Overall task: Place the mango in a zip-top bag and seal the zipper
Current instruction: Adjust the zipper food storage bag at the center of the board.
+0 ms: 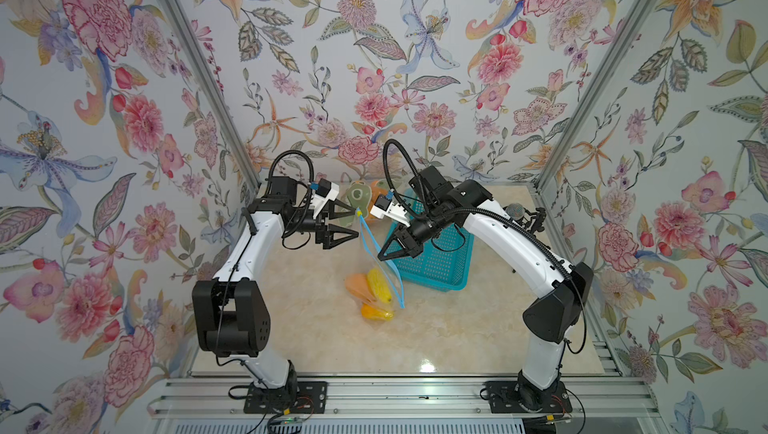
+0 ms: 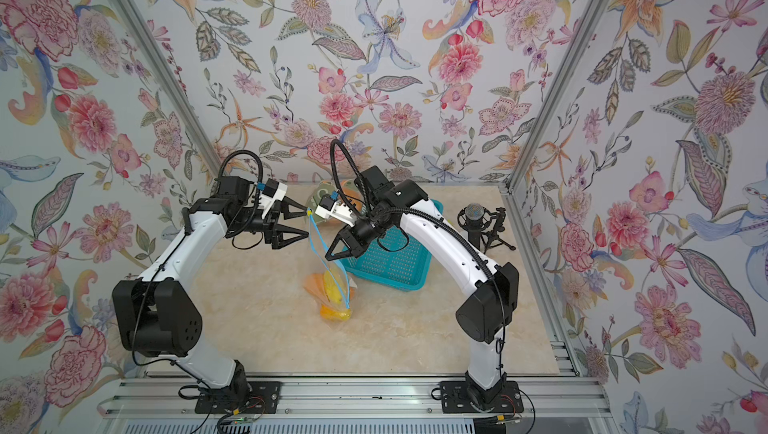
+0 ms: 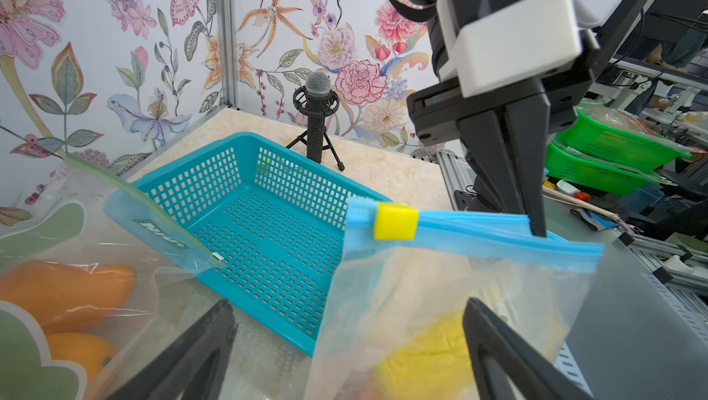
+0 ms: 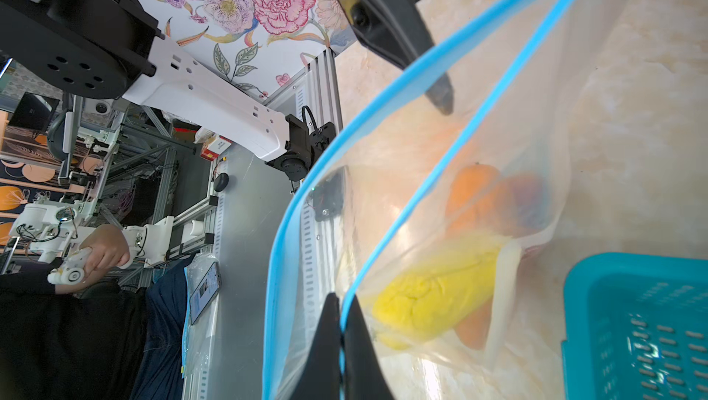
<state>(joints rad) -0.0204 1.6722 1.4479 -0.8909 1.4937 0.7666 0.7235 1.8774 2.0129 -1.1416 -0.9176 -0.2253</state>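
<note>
Above tabletop (image 1: pixel 457 328), clamped right gripper (image 1: pixel 379 257) dangles bag (image 1: pixel 371 247) holding mango (image 1: pixel 378 284) beside gaping left gripper (image 1: pixel 358 222).

A robot lab's test booth, papered to look like a room

Flowered wallpaper (image 1: pixel 374 57) covers panels at 9, 12 and 3 o'clock, held by bare metal posts (image 1: pixel 201 74); the marble-look tabletop (image 1: pixel 457 328) ends at 6 o'clock in a slotted metal rail (image 1: pixel 395 396), with one robot arm (image 1: pixel 249 244) bolted on at 7 o'clock and another (image 1: pixel 515 244) at 5 o'clock; a microphone (image 2: pixel 473 215) on a small tripod stands at 2 o'clock; the wrist views show, past the booth, stacked green baskets (image 3: pixel 613 145), metal racks (image 4: pixel 126 156) and a seated person (image 4: pixel 57 340).
</note>
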